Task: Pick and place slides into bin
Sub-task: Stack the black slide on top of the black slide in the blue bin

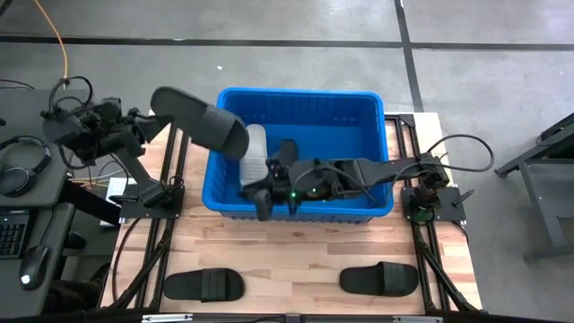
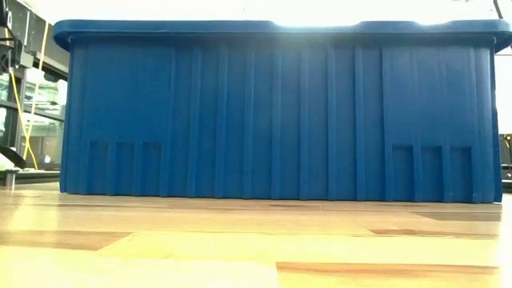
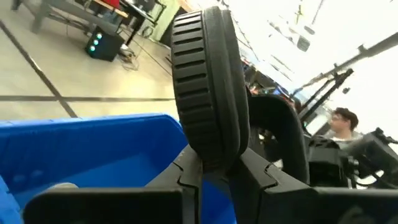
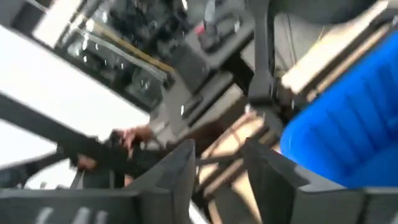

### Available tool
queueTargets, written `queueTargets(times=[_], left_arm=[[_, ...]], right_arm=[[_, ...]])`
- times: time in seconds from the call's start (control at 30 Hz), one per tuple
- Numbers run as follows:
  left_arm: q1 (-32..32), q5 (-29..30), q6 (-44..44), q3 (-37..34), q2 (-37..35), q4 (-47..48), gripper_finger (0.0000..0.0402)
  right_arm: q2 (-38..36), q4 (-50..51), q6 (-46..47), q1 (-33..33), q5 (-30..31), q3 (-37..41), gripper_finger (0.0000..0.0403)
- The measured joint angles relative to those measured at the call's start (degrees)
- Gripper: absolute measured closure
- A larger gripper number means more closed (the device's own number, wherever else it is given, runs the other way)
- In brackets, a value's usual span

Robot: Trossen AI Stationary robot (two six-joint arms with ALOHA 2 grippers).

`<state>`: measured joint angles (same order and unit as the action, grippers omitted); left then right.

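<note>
Left gripper [image 3: 214, 171] clenches a ribbed black slide [image 3: 208, 81] over the ribbed blue bin's [image 1: 372, 99] nine-o'clock rim; right gripper [image 4: 217, 165], released, hangs high above its six-o'clock wall.

Grey concrete floor [image 1: 296, 22] crossed by dark seams. An orange cable [image 1: 61, 45] trails across it at one corner. A desk [image 1: 27, 193] beside the wooden table [image 1: 296, 260] carries headphones [image 1: 25, 166]. Further off, benches and a black box [image 3: 102, 45] with lit indicators. Bright light overhead. A person [image 3: 341, 121] sits in the background.
</note>
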<state>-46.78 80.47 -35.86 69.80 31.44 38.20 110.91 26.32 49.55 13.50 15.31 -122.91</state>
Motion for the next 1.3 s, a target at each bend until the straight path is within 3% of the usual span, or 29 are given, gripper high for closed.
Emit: queueTargets(times=[0.1,0.23,0.37,0.47,0.77,0.93,1.3], left_arm=[[-0.07,-3.49,-0.23,2.68,-0.14,6.66,0.0364],[-0.05,-8.85,-7.75,7.48,-0.7,18.03,0.0364],[-0.09,-18.54,-21.7,12.0,-0.55,34.11,0.0366],[-0.05,-22.0,-31.28,12.68,-0.35,42.31,0.0366],[-0.11,-27.6,-30.98,11.43,3.31,40.87,0.0366],[-0.11,-31.64,-31.87,11.43,4.71,40.93,0.0366],[-0.14,-33.4,-29.85,11.41,7.94,38.07,0.0366]], right_arm=[[0.0,3.39,1.23,0.76,-0.29,0.0,0.0244],[-0.84,10.11,2.71,1.38,1.32,0.02,0.0228],[-3.74,17.03,2.94,2.02,6.7,0.04,0.0225],[-6.17,19.32,2.96,1.71,9.61,0.04,0.0225],[-6.97,13.16,1.67,-6.0,-1.04,0.0,0.0224],[-6.96,11.76,1.09,-11.54,-11.04,0.02,0.0215],[-2.47,3.16,0.85,-15.45,-19.02,0.02,0.0171]])
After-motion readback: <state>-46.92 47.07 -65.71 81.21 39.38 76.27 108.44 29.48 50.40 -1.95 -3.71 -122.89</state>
